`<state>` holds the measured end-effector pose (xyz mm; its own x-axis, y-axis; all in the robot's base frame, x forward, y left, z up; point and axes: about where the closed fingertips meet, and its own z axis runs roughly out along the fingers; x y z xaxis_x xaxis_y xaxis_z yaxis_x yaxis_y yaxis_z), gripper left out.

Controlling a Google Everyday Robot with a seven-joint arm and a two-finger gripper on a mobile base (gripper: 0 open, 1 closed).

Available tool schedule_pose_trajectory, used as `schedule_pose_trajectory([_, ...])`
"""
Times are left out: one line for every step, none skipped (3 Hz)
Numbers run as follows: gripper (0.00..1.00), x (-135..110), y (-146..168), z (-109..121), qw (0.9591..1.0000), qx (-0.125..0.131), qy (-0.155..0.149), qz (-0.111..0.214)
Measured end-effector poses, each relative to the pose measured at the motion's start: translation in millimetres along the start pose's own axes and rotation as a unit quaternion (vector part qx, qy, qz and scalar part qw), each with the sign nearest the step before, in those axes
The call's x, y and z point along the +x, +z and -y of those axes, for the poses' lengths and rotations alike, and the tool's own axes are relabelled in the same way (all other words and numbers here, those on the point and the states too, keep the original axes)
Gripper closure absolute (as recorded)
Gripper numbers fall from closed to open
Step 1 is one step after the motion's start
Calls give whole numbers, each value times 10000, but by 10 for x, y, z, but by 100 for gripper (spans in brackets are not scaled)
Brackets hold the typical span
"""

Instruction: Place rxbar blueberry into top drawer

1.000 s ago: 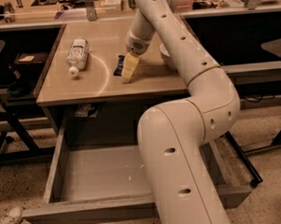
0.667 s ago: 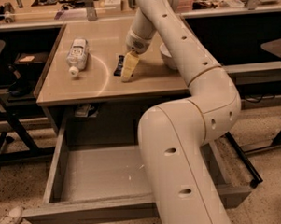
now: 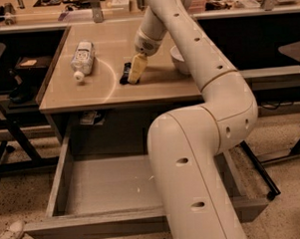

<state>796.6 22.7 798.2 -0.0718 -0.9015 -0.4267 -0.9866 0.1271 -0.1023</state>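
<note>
Gripper down at the snack bar on the table, drawer open below.

A clear bottle lies at the table's left. The dark snack bar sits mid-table, with the gripper touching its right side; I cannot tell its grip. A bowl stands to the right. The top drawer is pulled out underneath.

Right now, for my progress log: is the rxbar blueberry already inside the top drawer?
No, the rxbar blueberry lies on the table by the gripper, above the open top drawer.
</note>
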Motion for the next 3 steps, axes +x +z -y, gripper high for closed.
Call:
schedule_pose_trajectory([100,0,0,0,10000,0,0,0])
schedule_pose_trajectory([100,-38,-78,10,10000,0,0,0])
schedule_pose_trajectory([100,-77,-159,12,10000,1,0,0])
